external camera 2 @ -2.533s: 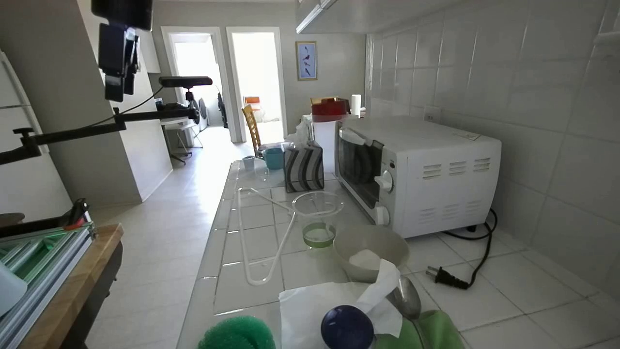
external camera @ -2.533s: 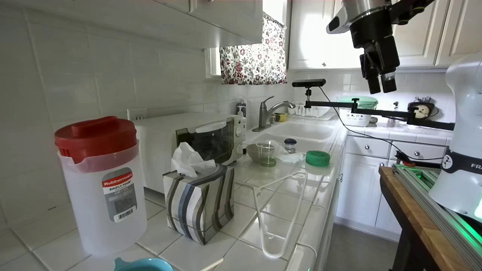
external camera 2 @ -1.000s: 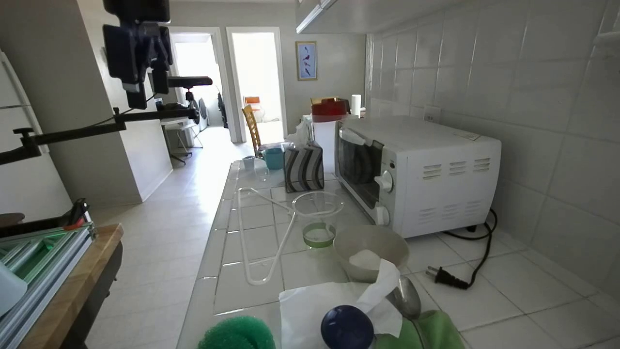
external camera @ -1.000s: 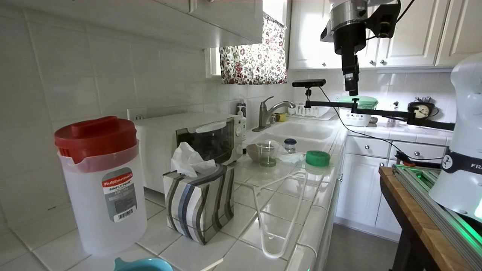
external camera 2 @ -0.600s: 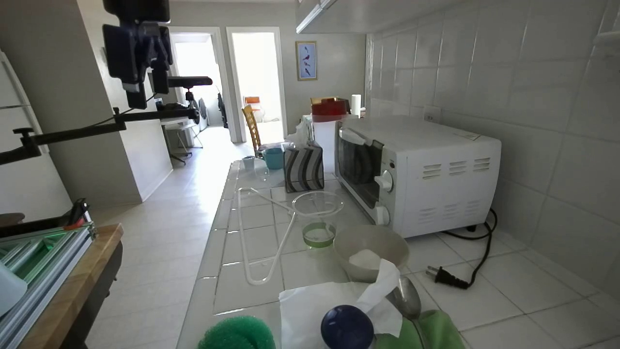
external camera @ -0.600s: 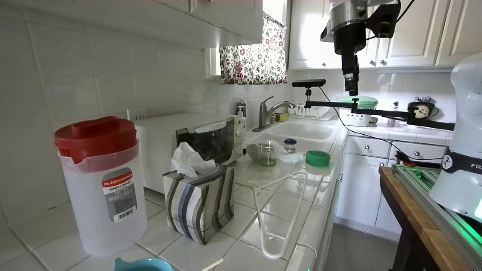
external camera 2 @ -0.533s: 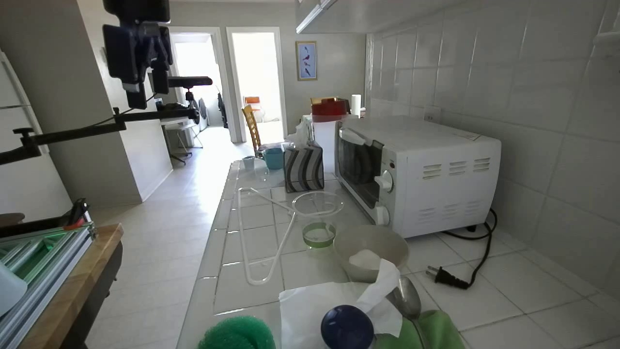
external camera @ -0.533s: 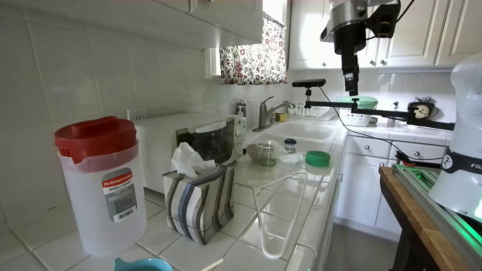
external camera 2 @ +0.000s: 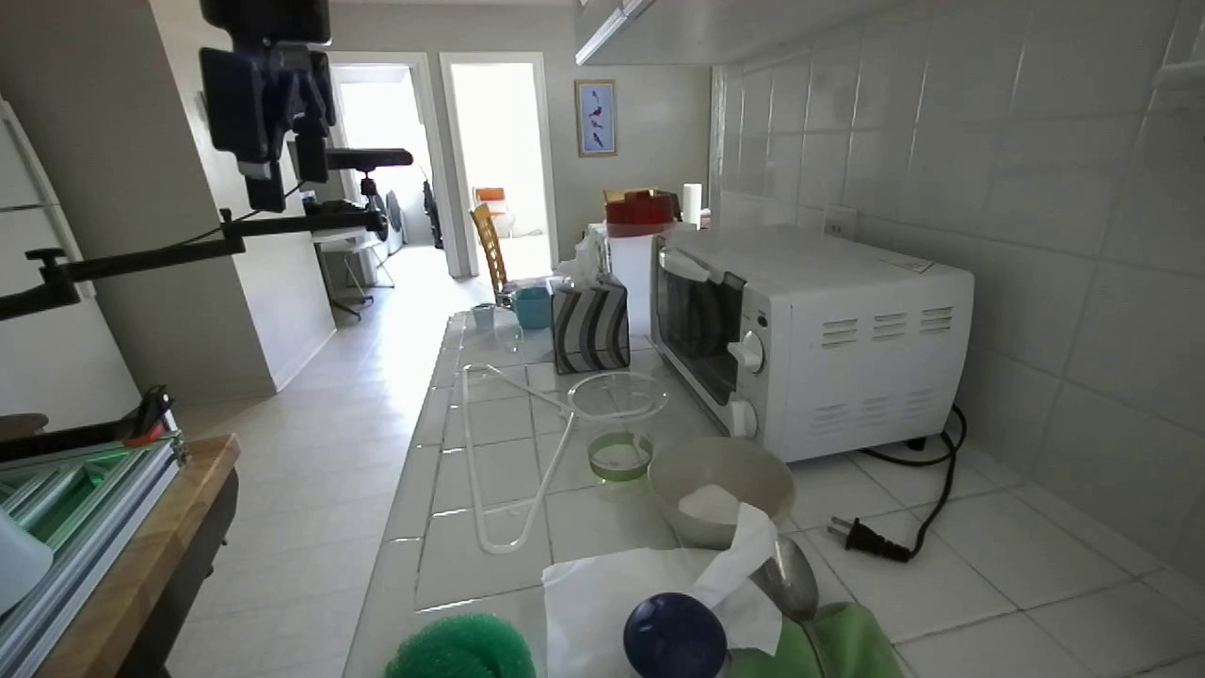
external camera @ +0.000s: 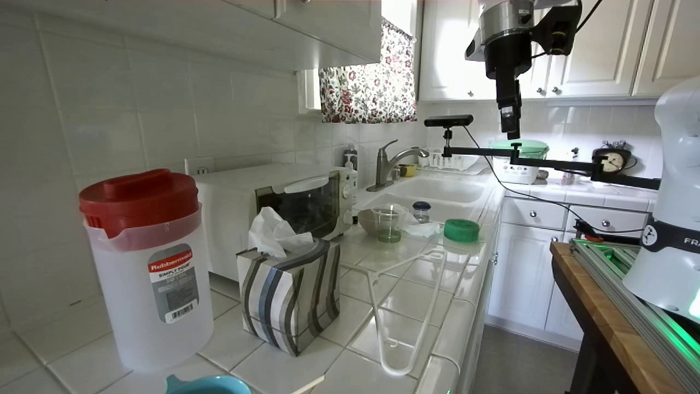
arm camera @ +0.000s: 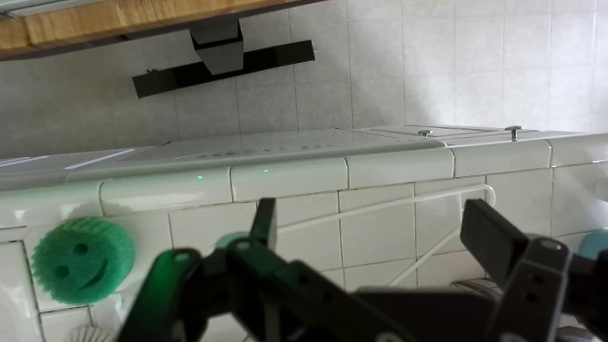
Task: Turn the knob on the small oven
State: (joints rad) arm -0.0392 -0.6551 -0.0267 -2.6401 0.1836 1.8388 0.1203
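Two jaws spread wide, gripper hangs well apart from oven and counter edge.

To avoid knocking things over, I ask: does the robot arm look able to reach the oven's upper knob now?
Probably yes: the gripper is open and empty, and nothing covers the upper knob, though the cup and bowl nearby call for care.

Floral curtain, white tiled wall
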